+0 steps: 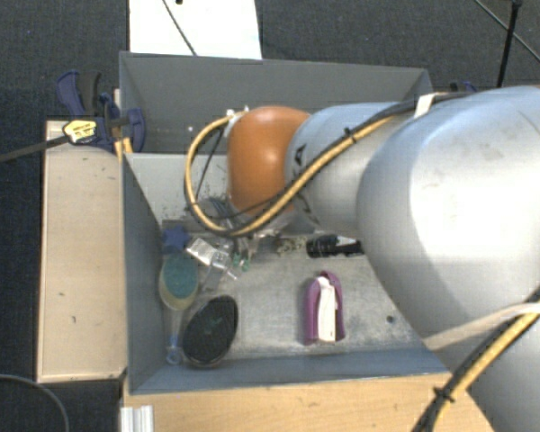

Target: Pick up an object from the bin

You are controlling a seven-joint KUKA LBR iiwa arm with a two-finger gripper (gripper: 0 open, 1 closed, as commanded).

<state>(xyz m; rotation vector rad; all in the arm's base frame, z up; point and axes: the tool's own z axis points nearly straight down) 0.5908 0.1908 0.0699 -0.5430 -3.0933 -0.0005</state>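
Along the left wall of the bin [142,277]: a small blue piece [173,238] sits toward the back-left corner. In front of it is a round teal-topped thing [178,279] (lid or clear cup, can't resolve which). A black oval pad [209,328] lies in the front-left corner, touching or nearly touching the teal one. The gripper [219,257] is low in the bin, just right of the blue piece and the teal thing and back from the black pad, with the orange wrist cover [263,160] above it. Can't tell whether it's open or closed, and nothing is visibly held. Further right, apart from that cluster, a black marker-like cylinder [335,246] lies on the floor mid-bin and a purple-and-white piece [322,310] sits near the front wall. My read is approach/grasp stage, nothing lifted yet, with the teal thing and blue piece as nearest candidates. To do it well, commit to one item, centre over it and stay off the left wall. The cluster is tight, so close only once seated round a single piece, then check the hold before lifting.
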